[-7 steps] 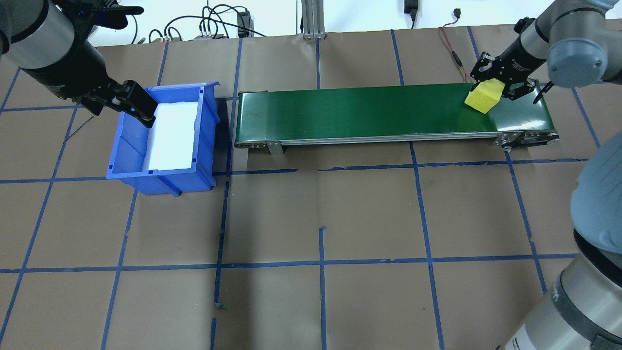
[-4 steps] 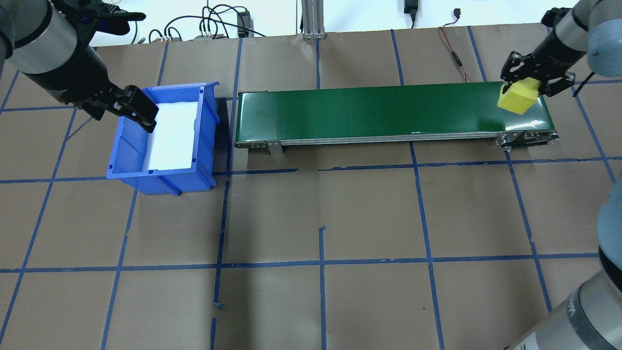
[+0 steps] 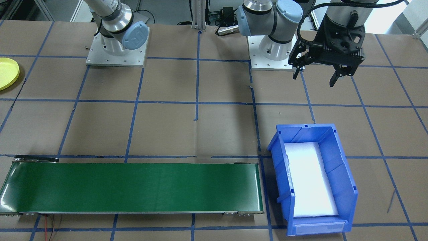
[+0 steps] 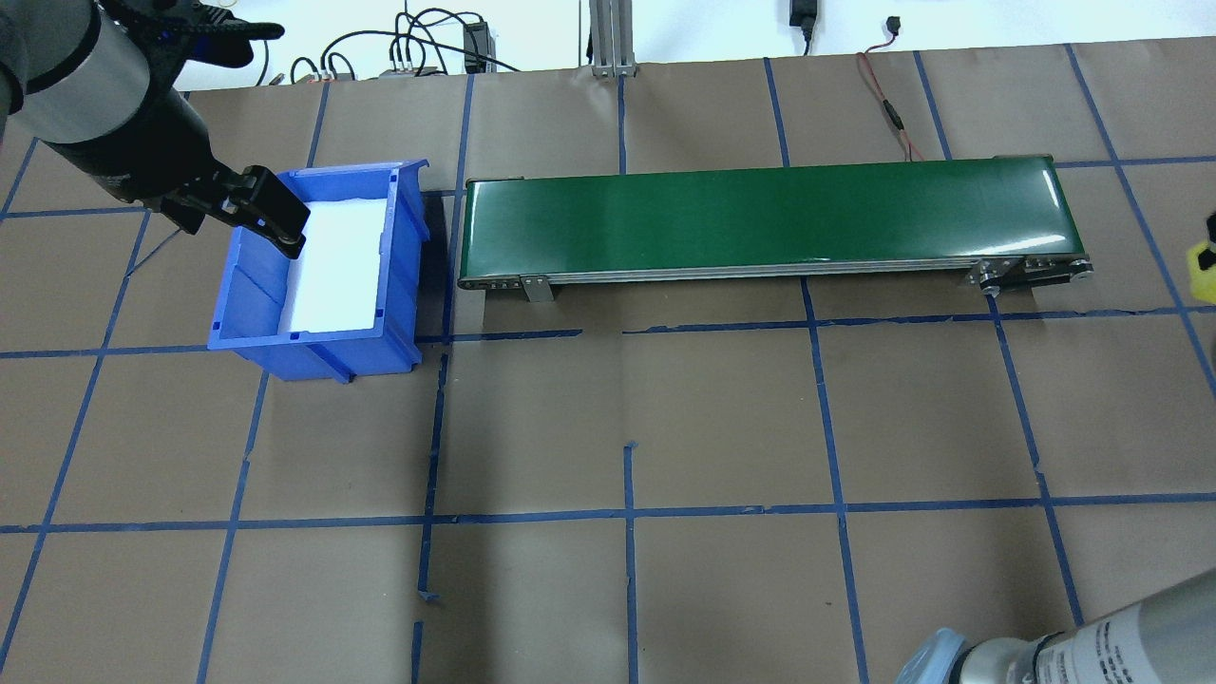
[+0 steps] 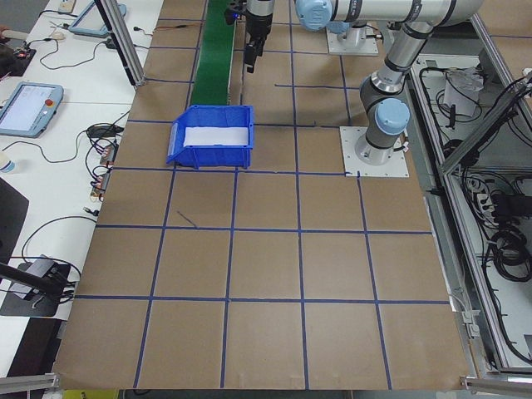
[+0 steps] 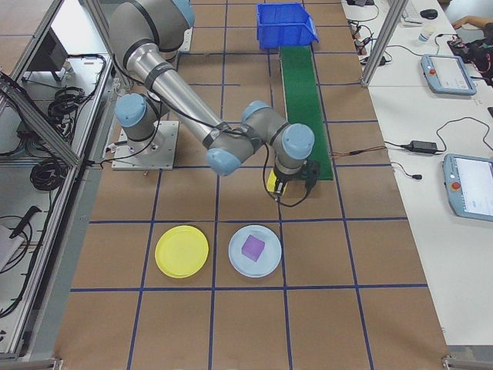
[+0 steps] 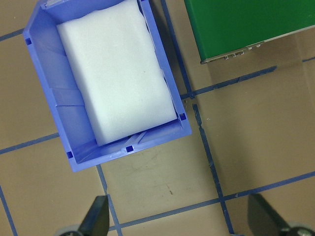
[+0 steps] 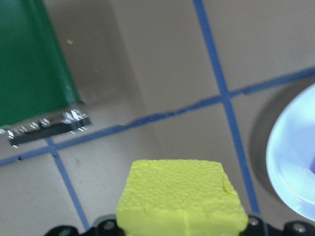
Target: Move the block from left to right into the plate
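Sitting btwn right pincer [image 8: 179, 228] fingers: yellow block [image 8: 181, 199]

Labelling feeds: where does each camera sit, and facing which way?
Front: across the table, facing the robot; left pincer shows.
Overhead: behind robot, looking down; left arm, blue bin.
Left end: along table, left arm near.
Right end: right arm near, yellow plate.
Left wrist: down on bin; fingertips.
Right wrist: down on gripped block.
Front and overhead share conveyor.
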Controlling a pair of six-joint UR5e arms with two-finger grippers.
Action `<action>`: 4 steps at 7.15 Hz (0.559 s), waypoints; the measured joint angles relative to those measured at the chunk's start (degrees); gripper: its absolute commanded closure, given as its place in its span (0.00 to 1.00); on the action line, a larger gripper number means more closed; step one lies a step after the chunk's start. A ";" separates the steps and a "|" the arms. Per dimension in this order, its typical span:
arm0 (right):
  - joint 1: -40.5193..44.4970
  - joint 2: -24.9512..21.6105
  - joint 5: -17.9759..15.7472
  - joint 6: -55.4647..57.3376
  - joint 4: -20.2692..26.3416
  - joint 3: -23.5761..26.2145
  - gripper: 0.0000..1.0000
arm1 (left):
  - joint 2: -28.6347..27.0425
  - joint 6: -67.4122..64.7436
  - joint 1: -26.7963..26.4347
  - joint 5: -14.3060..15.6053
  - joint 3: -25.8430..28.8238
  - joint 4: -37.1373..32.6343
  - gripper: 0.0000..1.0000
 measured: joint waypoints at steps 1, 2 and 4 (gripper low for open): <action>-6.59 -0.49 -1.70 -5.99 -0.22 2.60 0.68 | 0.00 0.02 0.00 -0.02 0.05 0.06 0.00; -12.33 -1.00 -4.95 -9.45 -0.63 5.26 0.70 | -0.02 0.06 0.02 -0.08 0.05 0.19 0.00; -22.78 -1.66 -9.15 -11.58 -1.39 10.36 0.70 | -0.16 0.09 0.35 -0.39 0.07 0.56 0.00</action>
